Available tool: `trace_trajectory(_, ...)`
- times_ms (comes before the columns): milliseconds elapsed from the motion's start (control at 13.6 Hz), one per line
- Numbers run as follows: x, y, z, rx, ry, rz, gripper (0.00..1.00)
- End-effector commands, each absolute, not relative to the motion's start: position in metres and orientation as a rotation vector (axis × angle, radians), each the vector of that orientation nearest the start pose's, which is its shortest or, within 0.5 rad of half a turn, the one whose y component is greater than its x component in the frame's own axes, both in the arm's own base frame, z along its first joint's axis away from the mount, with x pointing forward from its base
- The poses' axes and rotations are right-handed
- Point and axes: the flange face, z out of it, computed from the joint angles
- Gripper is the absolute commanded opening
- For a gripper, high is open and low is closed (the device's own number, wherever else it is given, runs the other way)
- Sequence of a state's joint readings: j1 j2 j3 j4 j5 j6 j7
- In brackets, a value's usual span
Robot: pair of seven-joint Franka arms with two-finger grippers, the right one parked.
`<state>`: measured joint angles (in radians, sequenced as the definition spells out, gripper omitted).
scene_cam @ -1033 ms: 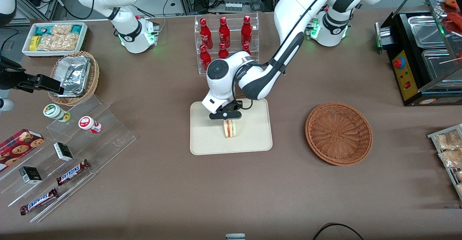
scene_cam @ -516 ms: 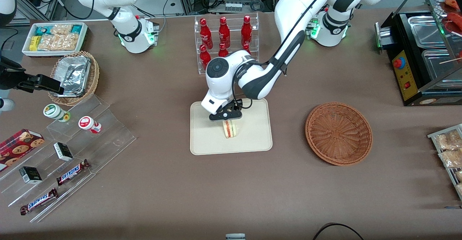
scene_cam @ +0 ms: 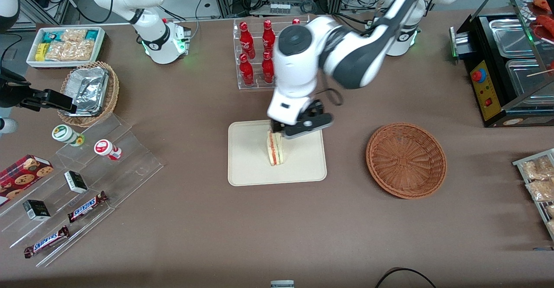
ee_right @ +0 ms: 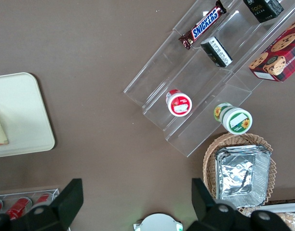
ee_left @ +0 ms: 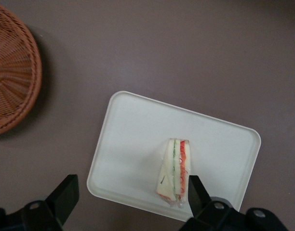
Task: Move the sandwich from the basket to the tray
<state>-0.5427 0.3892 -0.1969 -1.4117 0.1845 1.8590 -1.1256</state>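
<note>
Spreading under everything was the brown cloth-covered table (scene_cam: 207,236), crowded at its edges with clear acrylic display steps (scene_cam: 99,162) holding snack bars toward the parked arm's end and a clear rack of red bottles (scene_cam: 257,54) farther from the front camera than the tray. Near the middle lay the flat cream-beige rectangular plastic tray (scene_cam: 251,166), and well apart from it, toward the working arm's end, sat the round reddish-brown woven wicker basket (scene_cam: 406,160), with nothing in it. The left arm's gripper (ee_left: 130,199) hung above the tray, its black fingers (ee_left: 65,195) spread wide and holding nothing. The small triangular white-bread sandwich (scene_cam: 275,148) stood on the tray, red and green filling showing. Judging from this, the placing looked done; a clean finish would call for lifting straight up so neither finger brushes the wedge over.
</note>
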Motion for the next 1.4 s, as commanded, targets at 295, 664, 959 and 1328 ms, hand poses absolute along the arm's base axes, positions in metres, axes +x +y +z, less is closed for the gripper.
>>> trace_trajectory(295,0.524,-0.284,0.557,-3.037,-0.420,-0.048,1.00)
trace_trajectory(664,0.543,-0.187,0.586,-3.046,-0.285,-0.008,1.00)
trace_trajectory(959,0.545,-0.106,0.607,-3.084,-0.153,0.045,1.00)
trace_trajectory(1328,0.545,-0.048,0.616,-3.087,-0.060,0.065,1.00)
